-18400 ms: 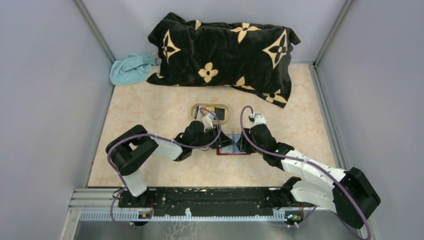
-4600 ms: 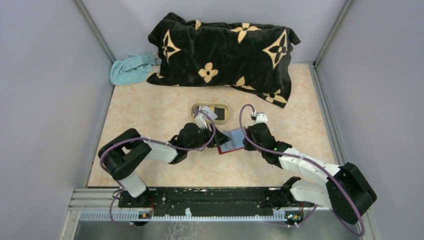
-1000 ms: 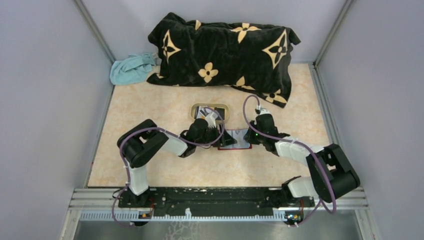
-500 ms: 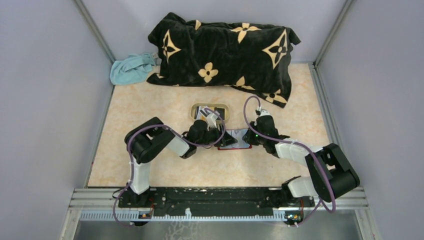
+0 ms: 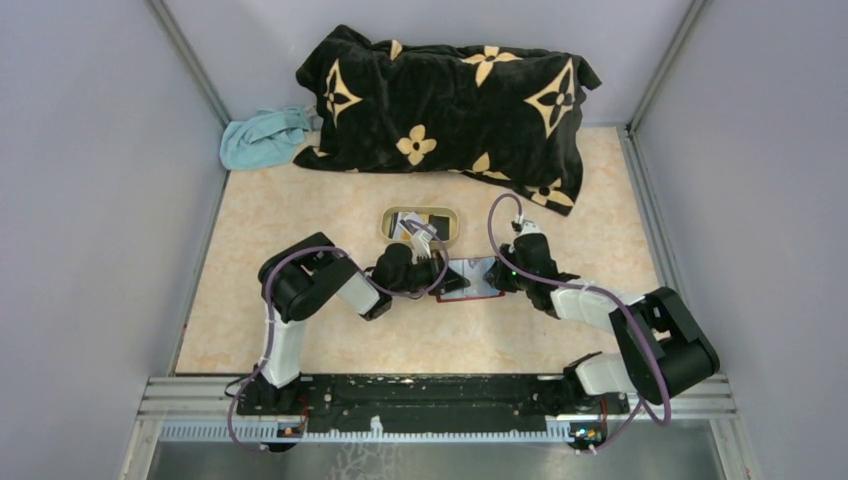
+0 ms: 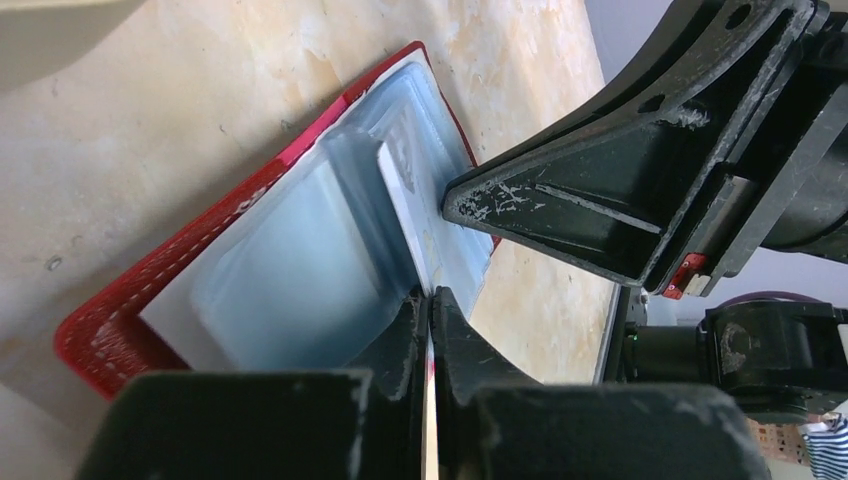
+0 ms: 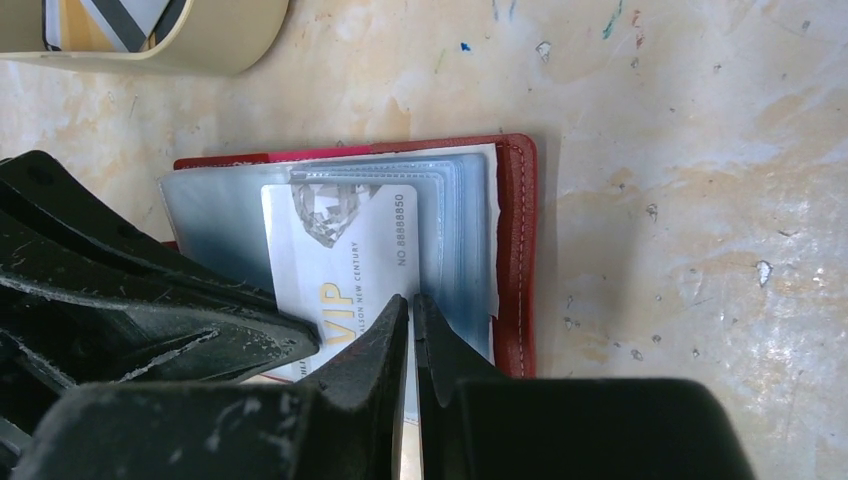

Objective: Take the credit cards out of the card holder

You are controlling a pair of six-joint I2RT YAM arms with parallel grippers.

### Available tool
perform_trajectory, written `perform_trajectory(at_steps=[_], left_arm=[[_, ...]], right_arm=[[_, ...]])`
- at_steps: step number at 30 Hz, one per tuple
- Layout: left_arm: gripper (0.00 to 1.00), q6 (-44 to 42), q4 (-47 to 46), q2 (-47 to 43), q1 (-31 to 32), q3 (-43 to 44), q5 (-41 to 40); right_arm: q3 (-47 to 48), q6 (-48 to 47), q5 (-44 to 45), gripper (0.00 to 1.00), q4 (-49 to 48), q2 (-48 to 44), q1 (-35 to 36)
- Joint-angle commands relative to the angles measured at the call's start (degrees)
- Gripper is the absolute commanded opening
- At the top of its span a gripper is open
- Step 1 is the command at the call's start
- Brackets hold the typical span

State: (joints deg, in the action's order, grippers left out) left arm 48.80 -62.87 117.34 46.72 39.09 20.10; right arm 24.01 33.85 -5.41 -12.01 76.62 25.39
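The card holder [image 5: 472,274] lies open on the table between my two grippers, red outside [image 7: 515,250] with pale blue-grey sleeves [image 6: 280,260]. A white credit card [image 7: 345,250] printed "VIP" sticks partway out of a sleeve. My left gripper [image 5: 443,277] comes in from the left. In its wrist view it [image 6: 430,297] is shut on the thin edge of that card [image 6: 400,210]. My right gripper [image 5: 497,277] sits on the right side, shut [image 7: 411,298] on the edge of a clear sleeve. Other credit cards [image 5: 425,225] lie in the beige tray.
The beige oval tray [image 5: 388,228] stands just behind the card holder, its rim [image 7: 200,50] close to the left fingers [image 7: 150,310]. A black flowered blanket [image 5: 450,100] and a teal cloth [image 5: 262,138] lie along the back. Grey walls enclose the table on three sides.
The left arm's elbow has folded in towards the right while its gripper stayed at the card holder's left side. The right arm's elbow has folded in towards the left, and the card holder has hardly moved.
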Motion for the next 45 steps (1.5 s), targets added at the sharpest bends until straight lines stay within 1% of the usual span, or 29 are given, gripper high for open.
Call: perform_trajectory(at_steps=[1, 6, 10, 22, 23, 25, 31, 33, 34, 36, 37, 42, 45], left_arm=[[0.0, 0.41, -3.21, -0.68, -0.17, -1.95, 0.25], [0.0, 0.3, -3.44, -1.72, -1.19, -4.2, 0.13], [0.08, -0.15, -3.53, -2.89, -2.22, -5.94, 0.03], [0.1, -0.15, -4.01, -4.22, -3.3, -8.37, 0.1], [0.12, -0.2, -4.01, -4.25, -3.38, -8.45, 0.02], [0.18, -0.23, -4.09, -4.27, -3.54, -8.59, 0.09], [0.23, 0.12, -4.35, -3.83, -3.74, -8.59, 0.2], [0.21, 0.21, -4.36, -3.74, -3.74, -8.52, 0.3], [0.18, 0.19, -4.36, -3.64, -3.74, -8.46, 0.34], [0.05, 0.22, -4.36, -3.63, -3.75, -8.42, 0.39], [0.0, 0.24, -4.32, -3.6, -3.82, -8.42, 0.36], [0.0, 0.16, -5.11, -3.74, -4.39, -8.91, 1.1], [0.0, 0.13, -6.12, -4.77, -6.76, -10.39, 2.95]], right_arm=[[-1.71, -0.22, 0.37, 0.07, 3.06, 1.42, 0.37], [-1.8, -0.44, 1.24, 0.07, 3.13, 2.05, 0.37], [-1.79, -0.42, 1.71, 0.07, 2.96, 2.34, 0.38], [-2.12, -0.41, 1.37, 0.07, 1.17, 4.27, 0.37], [-2.17, -0.4, 1.3, 0.07, 1.08, 4.4, 0.37], [-2.28, -0.44, 1.2, 0.07, 0.82, 4.5, 0.37], [-2.58, -0.36, 1.21, 0.07, 0.5, 4.68, 0.37], [-2.64, -0.34, 1.28, 0.07, 0.5, 4.76, 0.39], [-2.6, -0.34, 1.26, 0.07, 0.45, 4.81, 0.39], [-2.6, -0.3, 1.28, 0.07, 0.41, 4.89, 0.37], [-2.57, -0.33, 1.28, 0.07, 0.41, 4.94, 0.37], [-2.53, -0.36, 1.34, 0.07, 0.32, 5.25, 0.37], [-2.49, -0.35, 1.44, 0.07, 0.41, 5.38, 0.41]])
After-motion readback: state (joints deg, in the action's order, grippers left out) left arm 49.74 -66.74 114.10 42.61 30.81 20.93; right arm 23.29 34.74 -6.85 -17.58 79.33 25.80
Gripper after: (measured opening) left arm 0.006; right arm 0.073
